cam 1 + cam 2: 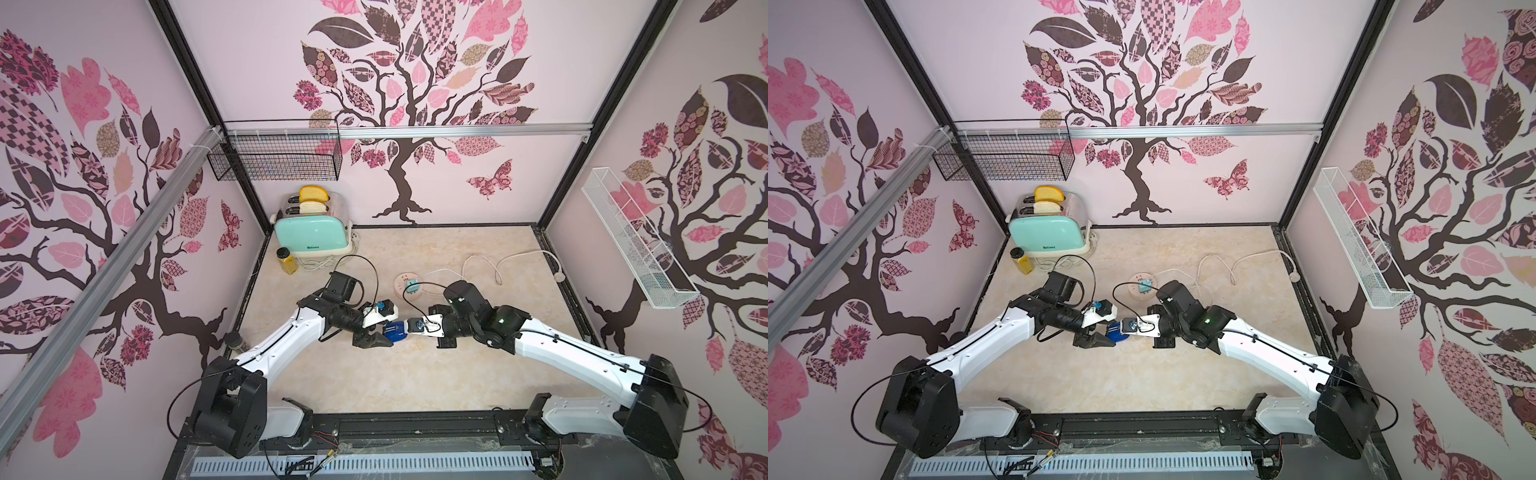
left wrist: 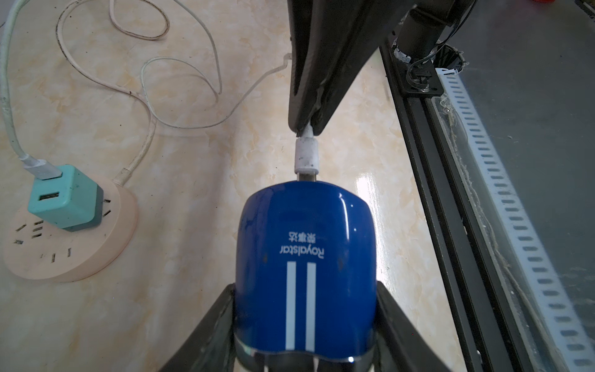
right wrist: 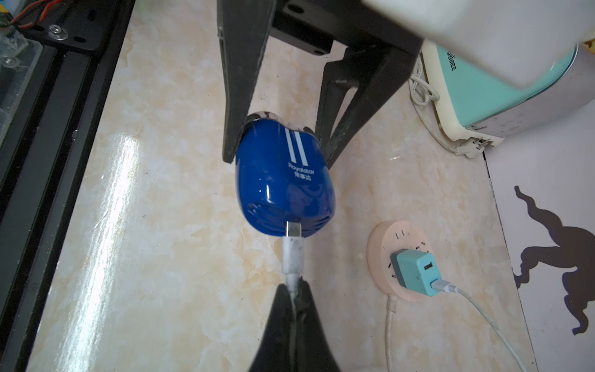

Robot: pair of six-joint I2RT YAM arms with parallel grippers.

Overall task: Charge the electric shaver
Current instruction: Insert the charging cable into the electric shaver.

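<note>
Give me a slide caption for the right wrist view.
The right gripper holds the charging plug at the electric shaver held by the left gripper.

Electric shaver (image 2: 305,267) head cut off at frame edge, charging cable (image 3: 292,257) hidden between right fingers (image 3: 277,328)

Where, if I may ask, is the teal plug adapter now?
In a top view the teal plug adapter stands plugged into the pink power strip, mid-table, just beyond the shaver.

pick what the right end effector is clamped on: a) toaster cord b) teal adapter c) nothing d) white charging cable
d: the right end effector is shut on the white charging cable just behind its plug, whose metal tip meets the end of the electric shaver.
</note>
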